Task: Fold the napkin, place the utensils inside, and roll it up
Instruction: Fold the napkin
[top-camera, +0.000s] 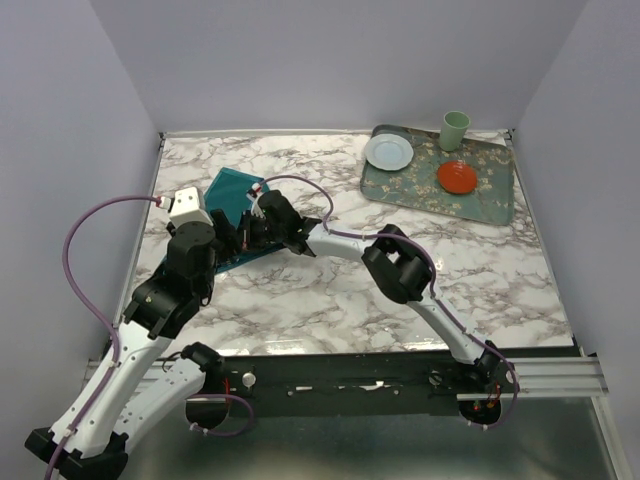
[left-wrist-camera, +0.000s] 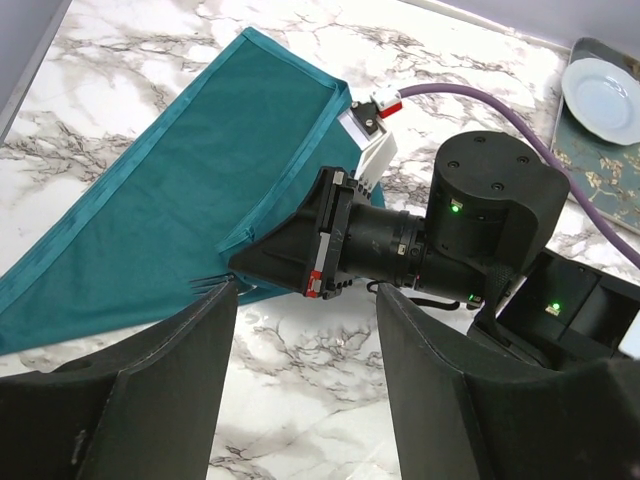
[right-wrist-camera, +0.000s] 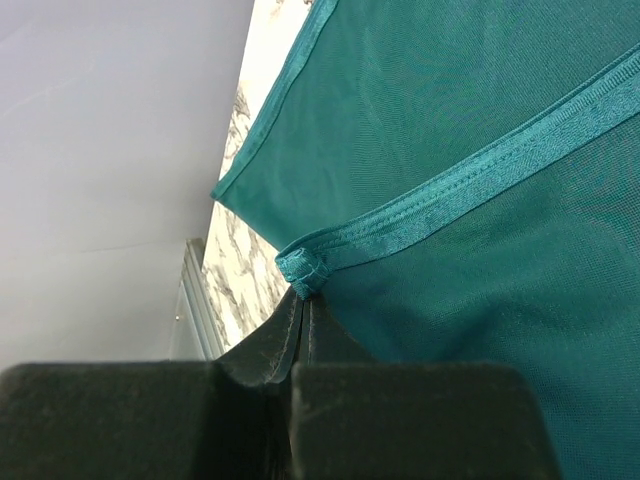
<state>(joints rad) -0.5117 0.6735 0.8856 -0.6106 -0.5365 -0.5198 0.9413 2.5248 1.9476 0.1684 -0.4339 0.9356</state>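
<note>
Right wrist: right gripper (right-wrist-camera: 300, 315) clenched on napkin (right-wrist-camera: 480, 150) hem, lower left; left gripper (left-wrist-camera: 305, 295) released; folded, fork (left-wrist-camera: 205, 285) seemingly tucked in, rolling not yet done.

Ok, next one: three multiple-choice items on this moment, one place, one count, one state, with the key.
1. Where does the napkin lie? A) over the arms' bases B) on the table, far left C) hanging off the right edge
2. How many dishes stand on the tray? A) one B) two C) three
3. How is the right gripper? A) wide open B) shut on the napkin's corner C) shut, empty
Key: 1 B, it lies on the marble at far left. 2 C, white plate, red plate, cup. 3 B, the right wrist view shows it pinching the hem corner.
</note>
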